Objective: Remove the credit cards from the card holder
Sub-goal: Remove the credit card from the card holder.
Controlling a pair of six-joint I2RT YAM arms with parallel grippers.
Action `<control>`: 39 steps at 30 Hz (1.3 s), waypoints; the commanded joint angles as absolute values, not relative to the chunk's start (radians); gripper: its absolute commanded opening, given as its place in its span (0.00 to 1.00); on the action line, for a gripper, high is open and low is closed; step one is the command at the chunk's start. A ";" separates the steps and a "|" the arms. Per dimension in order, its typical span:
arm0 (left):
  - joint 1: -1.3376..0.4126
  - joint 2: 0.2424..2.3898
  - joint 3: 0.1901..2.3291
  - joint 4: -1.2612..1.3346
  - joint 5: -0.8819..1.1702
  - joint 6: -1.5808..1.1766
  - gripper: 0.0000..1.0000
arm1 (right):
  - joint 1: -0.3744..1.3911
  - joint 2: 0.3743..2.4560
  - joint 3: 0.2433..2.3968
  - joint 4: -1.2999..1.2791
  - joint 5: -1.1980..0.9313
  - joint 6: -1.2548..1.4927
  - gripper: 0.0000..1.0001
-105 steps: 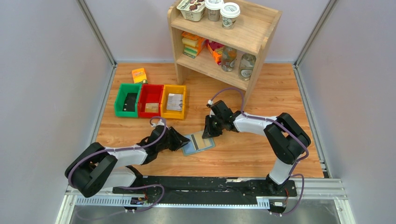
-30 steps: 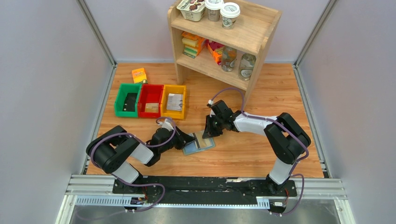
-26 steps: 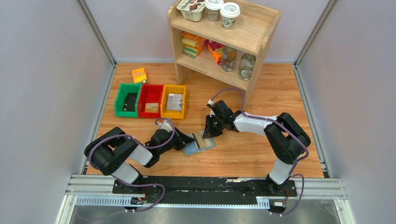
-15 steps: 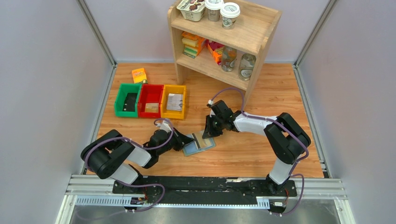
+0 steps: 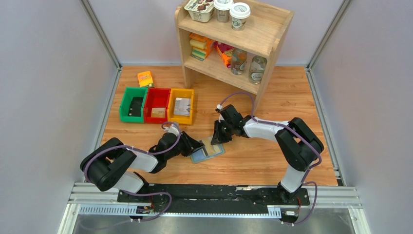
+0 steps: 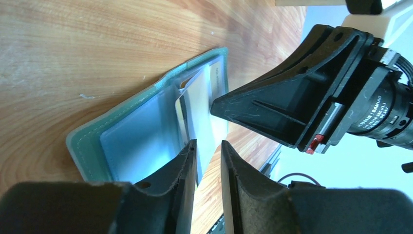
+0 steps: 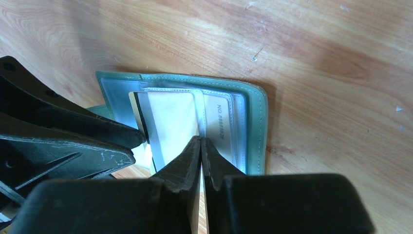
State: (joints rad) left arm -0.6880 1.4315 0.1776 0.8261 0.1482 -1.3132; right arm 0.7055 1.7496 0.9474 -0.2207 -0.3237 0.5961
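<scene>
Matt green card holder (image 7: 255, 131), glossy plastic pockets (image 6: 139, 141), on smooth grained wood table (image 7: 316, 58).

Bright even light, soft shadows on table (image 5: 272, 161). Left end effector (image 6: 208, 146) near lens, soft-focus; background beyond overexposed.

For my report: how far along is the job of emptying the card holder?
Done: the card holder lies open, and one white card sticks partly out of its pocket. In hand: the right tool, shut, rests on the holder; the left tool, jaws slightly apart, is at that card's edge. Left: this card and a numbered card are not yet out.
</scene>
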 commanded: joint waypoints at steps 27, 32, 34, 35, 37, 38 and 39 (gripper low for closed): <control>-0.693 1.371 0.255 0.584 0.103 -1.227 0.40 | 0.707 1.810 0.913 -0.327 -0.219 0.548 0.09; -0.693 1.462 0.253 0.669 0.138 -1.250 0.41 | 0.707 1.809 0.913 -0.325 -0.219 0.546 0.09; -0.693 1.492 0.252 0.690 0.147 -1.258 0.40 | 0.707 1.809 0.913 -0.327 -0.219 0.546 0.09; -0.693 1.505 0.247 0.698 0.146 -1.259 0.41 | 0.707 1.807 0.913 -0.325 -0.221 0.546 0.09; -0.693 1.528 0.238 0.722 0.140 -1.258 0.41 | 0.707 1.807 0.913 -0.324 -0.219 0.546 0.09; -0.693 1.542 0.235 0.748 0.134 -1.258 0.41 | 0.707 1.807 0.913 -0.324 -0.219 0.548 0.08; -0.693 1.552 0.221 0.768 0.124 -1.267 0.41 | 0.707 1.807 0.913 -0.324 -0.219 0.546 0.08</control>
